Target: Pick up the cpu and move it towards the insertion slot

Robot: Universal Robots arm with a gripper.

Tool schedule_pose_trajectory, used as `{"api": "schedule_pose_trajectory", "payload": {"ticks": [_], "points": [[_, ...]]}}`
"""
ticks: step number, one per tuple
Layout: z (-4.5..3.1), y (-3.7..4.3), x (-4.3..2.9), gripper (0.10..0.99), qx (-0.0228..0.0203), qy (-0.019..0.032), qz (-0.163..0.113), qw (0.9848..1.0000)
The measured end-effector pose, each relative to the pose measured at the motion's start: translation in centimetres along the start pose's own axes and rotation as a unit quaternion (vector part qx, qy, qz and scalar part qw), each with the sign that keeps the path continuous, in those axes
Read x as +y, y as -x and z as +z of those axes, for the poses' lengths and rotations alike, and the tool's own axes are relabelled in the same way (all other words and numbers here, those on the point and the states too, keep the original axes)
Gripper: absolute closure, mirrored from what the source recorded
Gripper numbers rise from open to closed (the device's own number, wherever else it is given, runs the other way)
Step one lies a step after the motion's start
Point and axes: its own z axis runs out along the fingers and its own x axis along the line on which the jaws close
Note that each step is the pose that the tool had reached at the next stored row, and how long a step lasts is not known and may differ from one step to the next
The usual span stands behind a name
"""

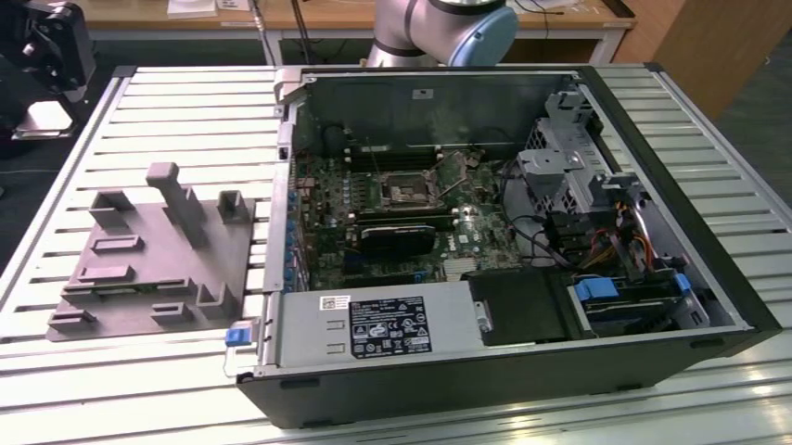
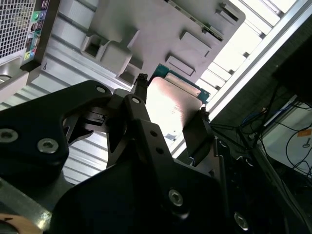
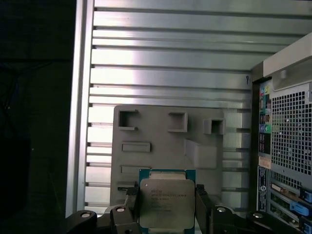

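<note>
- claw (image 3: 167, 208) clamped on the cpu (image 3: 167, 200), one finger on each of two opposite edges.
- cpu looks lifted clear of the grey fixture (image 3: 165, 141) beyond it.
- in the exterior view, the slot (image 1: 406, 192) lies between 2 and 3 o'clock from the fixture.

Slatted metal table (image 1: 161, 102) — wooden desk (image 1: 334, 17) behind, dark floor (image 1: 748, 102)

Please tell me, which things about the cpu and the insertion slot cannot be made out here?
Top of the cpu, second wrist view: washed out by glare.
Whether the cpu touches the grey fixture, first wrist view: the cpu itself covers that spot.
Contacts inside the insertion slot, exterior view: too small.
</note>
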Motion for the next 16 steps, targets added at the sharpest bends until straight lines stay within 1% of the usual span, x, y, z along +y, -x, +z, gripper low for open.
{"api": "schedule_pose_trajectory", "payload": {"ticks": [8,16], "points": [[0.0,0.43,-0.01,0.541,0.0,0.0,0.0,1.0],[0.0,1.05,-0.02,0.541,0.0,0.0,0.0,1.0]]}}
